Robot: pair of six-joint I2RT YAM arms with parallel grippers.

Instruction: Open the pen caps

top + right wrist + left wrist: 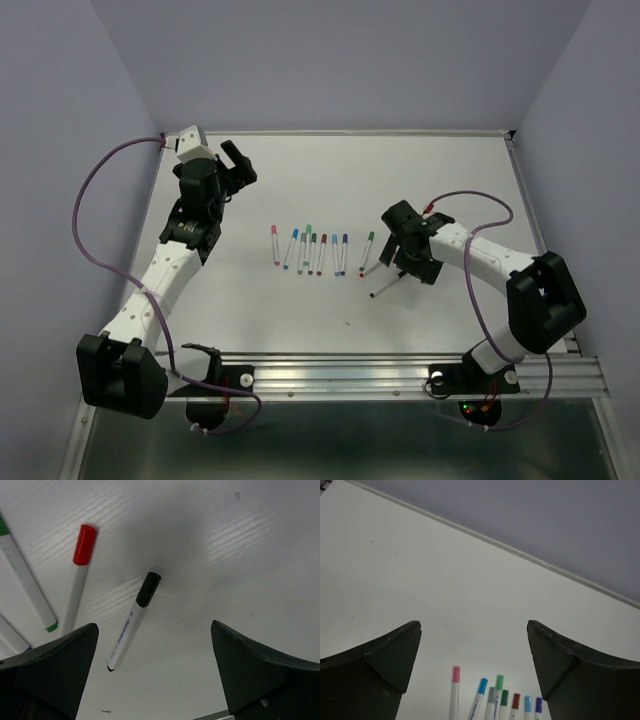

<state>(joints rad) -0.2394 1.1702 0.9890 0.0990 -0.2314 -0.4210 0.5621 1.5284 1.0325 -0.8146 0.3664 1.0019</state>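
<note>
The worktop [250, 555] was matt white with a fine ridged grain. The pens [126, 635] had smooth white plastic barrels; the red cap [85, 544] and black cap [148, 588] looked slightly glossy plastic. The right pincer's fingers [260, 675] were dull, rough black. The rail [400, 372] was brushed metal.

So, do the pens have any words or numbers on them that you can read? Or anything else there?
Nothing can be read for sure.
Black-capped pen: small blue print along its white barrel, too blurred to read.
Blue-capped pen: faint print on its barrel, too small to read.
Left arm: small white print on the black part near its gripper, too small to read.
Other pens and the table: no words, numbers or signs show.
</note>
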